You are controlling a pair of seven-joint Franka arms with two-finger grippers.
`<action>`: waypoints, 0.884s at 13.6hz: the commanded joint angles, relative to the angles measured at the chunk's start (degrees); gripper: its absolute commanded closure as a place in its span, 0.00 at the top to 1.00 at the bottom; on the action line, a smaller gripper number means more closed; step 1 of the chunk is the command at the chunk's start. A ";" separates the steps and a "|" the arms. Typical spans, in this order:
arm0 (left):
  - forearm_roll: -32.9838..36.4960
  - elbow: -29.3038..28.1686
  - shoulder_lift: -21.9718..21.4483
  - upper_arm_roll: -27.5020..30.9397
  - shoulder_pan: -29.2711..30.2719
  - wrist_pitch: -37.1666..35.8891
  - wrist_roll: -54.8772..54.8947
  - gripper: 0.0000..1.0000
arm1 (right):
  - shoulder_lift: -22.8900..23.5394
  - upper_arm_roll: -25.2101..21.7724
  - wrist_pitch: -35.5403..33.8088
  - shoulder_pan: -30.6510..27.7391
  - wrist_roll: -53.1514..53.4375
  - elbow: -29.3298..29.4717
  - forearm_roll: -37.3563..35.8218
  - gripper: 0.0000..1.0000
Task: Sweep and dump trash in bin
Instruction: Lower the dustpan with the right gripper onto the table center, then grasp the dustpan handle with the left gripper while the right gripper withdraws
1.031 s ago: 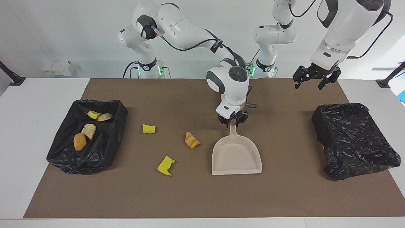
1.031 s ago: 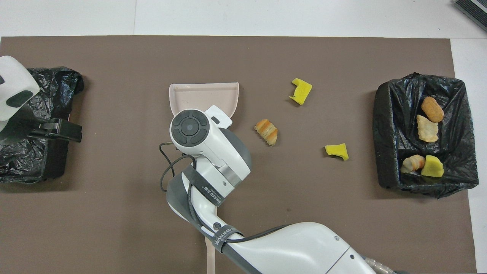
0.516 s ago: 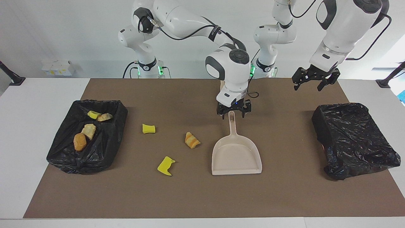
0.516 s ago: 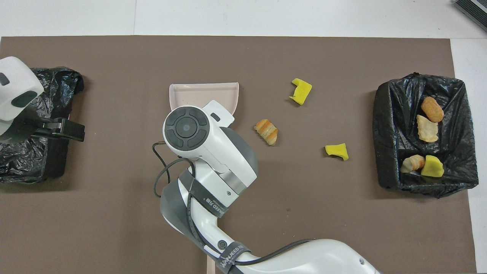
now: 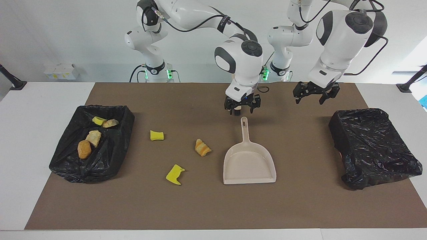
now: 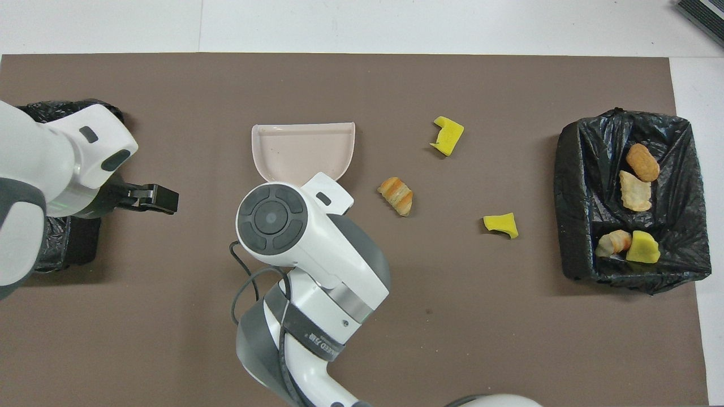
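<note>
The beige dustpan [image 5: 249, 162] [image 6: 303, 148] lies flat mid-table, its handle [image 5: 245, 126] pointing at the robots. My right gripper [image 5: 242, 110] hangs open just above the handle's end, holding nothing; in the overhead view its own wrist hides it. Three pieces of trash lie loose on the mat: a yellow chunk [image 5: 156, 135] [image 6: 501, 224], an orange croissant-like lump [image 5: 202, 147] [image 6: 396, 195] and another yellow chunk [image 5: 175, 174] [image 6: 448, 135]. The black-lined bin [image 5: 124, 111] [image 6: 571, 169] at the right arm's end holds several pieces. My left gripper [image 5: 312, 96] [image 6: 155, 199] hovers open and empty.
A second black-lined bin [image 5: 373, 146] [image 6: 73, 251] sits at the left arm's end, next to where the left gripper hovers. A brown mat [image 5: 300, 206] covers most of the white table.
My right gripper has opened, let go of the dustpan handle and risen back toward the robots. The left gripper has drifted toward the table's middle. Dustpan and trash have not moved.
</note>
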 commanded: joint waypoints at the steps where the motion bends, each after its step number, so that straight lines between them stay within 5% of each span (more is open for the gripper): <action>1: -0.13 -3.58 -0.28 0.65 -1.96 4.72 -2.08 1.00 | -6.86 0.09 0.85 2.19 5.24 -9.60 0.14 1.00; 12: -0.22 -5.18 13.60 0.65 -13.56 21.08 -18.23 1.00 | -19.62 0.09 13.77 12.12 17.64 -33.52 0.75 1.00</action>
